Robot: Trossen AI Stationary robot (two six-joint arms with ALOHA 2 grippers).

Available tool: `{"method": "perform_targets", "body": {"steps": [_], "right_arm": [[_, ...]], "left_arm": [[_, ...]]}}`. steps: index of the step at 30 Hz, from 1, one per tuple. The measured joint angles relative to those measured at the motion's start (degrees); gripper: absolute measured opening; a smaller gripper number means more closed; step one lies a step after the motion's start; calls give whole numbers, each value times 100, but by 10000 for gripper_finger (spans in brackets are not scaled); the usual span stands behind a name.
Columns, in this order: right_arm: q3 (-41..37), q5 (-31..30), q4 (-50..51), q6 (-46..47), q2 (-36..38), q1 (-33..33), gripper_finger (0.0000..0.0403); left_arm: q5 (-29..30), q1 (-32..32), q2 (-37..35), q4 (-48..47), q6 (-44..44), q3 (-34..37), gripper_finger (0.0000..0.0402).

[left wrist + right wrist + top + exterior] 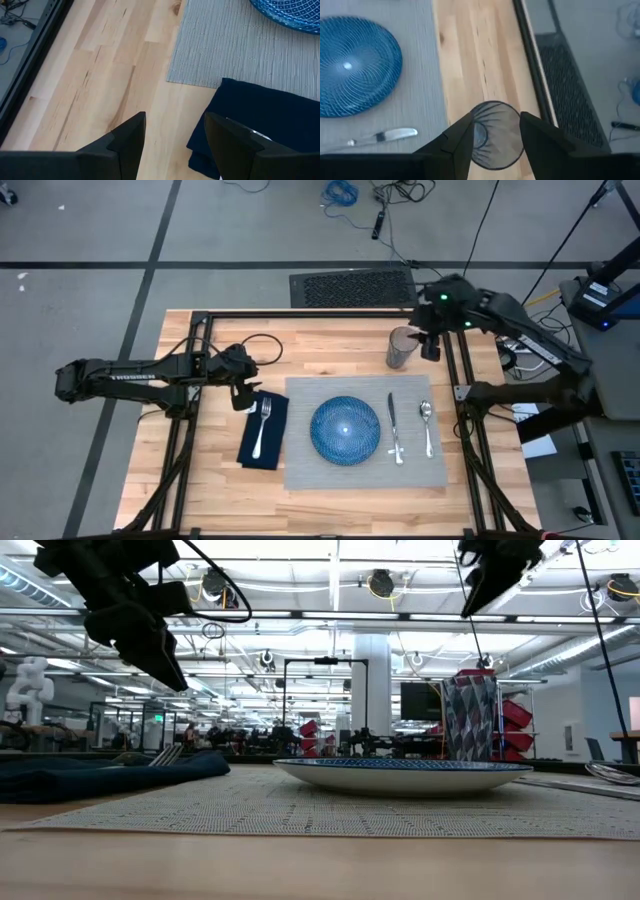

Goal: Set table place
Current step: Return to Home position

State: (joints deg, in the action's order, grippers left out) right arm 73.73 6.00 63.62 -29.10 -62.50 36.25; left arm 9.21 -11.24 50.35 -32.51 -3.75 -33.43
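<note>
- Right gripper (496,120): fingers spread, empty, hanging directly above the cup (495,150) at the table's (200,480) far right.
- Placemat (365,475): centre, near-left of it.
- Left gripper (175,117): parted, empty, over the napkin (260,115).
- I'd lift straight up.

You have a round blue plate (345,429) in the middle, a folded navy napkin (275,442) just to its left, and a silver fork (261,428) lying lengthwise on that napkin, tines toward the top of the high view. To the plate's right lie a knife (394,428) and, farther right, a spoon (427,427), parallel and not touching. A patterned cup (401,348) stands upright beyond the knife, well apart from it, while a black ribbed mat (352,288) and a coil of blue cable (340,192) lie on the floor behind.
</note>
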Motion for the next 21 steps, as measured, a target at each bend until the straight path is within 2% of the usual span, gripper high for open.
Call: {"method": "perform_targets", "body": {"steps": [3, 6, 10, 12, 15, 21], "right_arm": [[46, 168, 12, 94, 370, -49, 146], [46, 601, -88, 249, 844, -128, 146], [-85, 1250, -786, 554, 1560, -309, 146], [-354, 1491, -1283, 669, 1952, -434, 146], [-940, 1539, -2013, 813, 2537, -617, 146], [-2387, 1521, -3029, 1129, 3336, -725, 146]], "left_arm": [[0, 2, -7, 119, 48, 0, 189], [0, 1, -164, 305, 190, 0, 189], [-51, 2, -581, 1034, 186, 0, 189], [-166, 3, -869, 1583, 43, 0, 189], [-294, 13, -1300, 2056, -186, 0, 189], [-302, 13, -1908, 2255, -409, 105, 189]]}}
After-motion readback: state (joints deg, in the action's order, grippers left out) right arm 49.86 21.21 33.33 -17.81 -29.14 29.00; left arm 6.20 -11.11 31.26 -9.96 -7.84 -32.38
